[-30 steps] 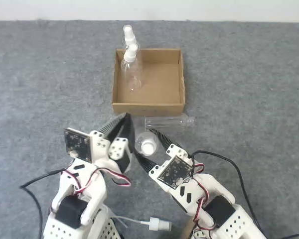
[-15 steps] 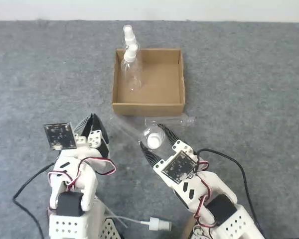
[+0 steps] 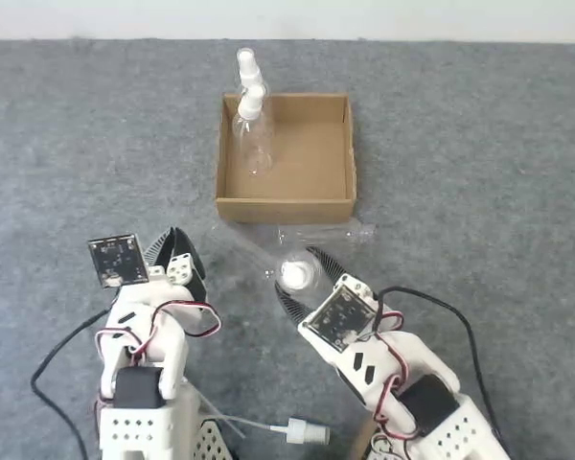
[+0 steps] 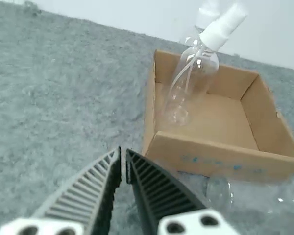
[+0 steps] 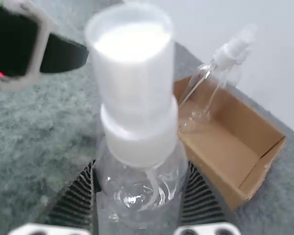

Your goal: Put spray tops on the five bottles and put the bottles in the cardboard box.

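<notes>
Grey carpet (image 3: 498, 153) covers the whole work surface: short felt-like pile, mottled light and dark grey, flat. Plain white wall (image 3: 412, 17) runs along the carpet's far edge, meeting it in a straight seam. Left wrist view: carpet (image 4: 49, 98), wall (image 4: 137, 12) just behind its far edge. Right wrist view: carpet (image 5: 19, 147), wall (image 5: 196, 19) behind it.

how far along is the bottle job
Done: two bottles with their tops on stand in the cardboard box. In hand: the right hand grips a third topped bottle. Left: boxing it, then capping and boxing the two bare bottles lying in front.
</notes>
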You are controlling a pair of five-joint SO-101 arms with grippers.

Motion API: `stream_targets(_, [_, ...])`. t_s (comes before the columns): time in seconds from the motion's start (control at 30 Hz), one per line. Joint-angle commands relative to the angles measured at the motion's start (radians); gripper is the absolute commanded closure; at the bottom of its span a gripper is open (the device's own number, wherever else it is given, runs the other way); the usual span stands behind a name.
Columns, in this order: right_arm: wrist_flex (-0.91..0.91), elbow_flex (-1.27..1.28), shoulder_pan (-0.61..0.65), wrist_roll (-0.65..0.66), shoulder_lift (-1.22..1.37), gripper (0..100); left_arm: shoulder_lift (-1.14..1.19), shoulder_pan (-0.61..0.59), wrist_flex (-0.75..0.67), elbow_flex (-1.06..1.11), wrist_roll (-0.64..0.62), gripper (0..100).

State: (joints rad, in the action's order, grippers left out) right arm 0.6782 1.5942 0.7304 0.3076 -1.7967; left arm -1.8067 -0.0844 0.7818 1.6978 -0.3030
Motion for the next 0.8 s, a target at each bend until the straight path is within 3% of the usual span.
stream_targets(0.0, [0.008,-0.135,-0.012,-0.006,0.004,99.2,-0.014,-0.003,-0.038,-0.013,0.008,99])
stream_targets(0.37, [-0.001,-0.281,-0.010,-0.002,0.051,99.2,-0.014,-0.008,-0.043,-0.013,0.008,99])
stream_targets(0.77, [-0.110,-0.629,-0.010,-0.002,0.631,99.2,-0.014,-0.164,-0.114,-0.013,0.008,99])
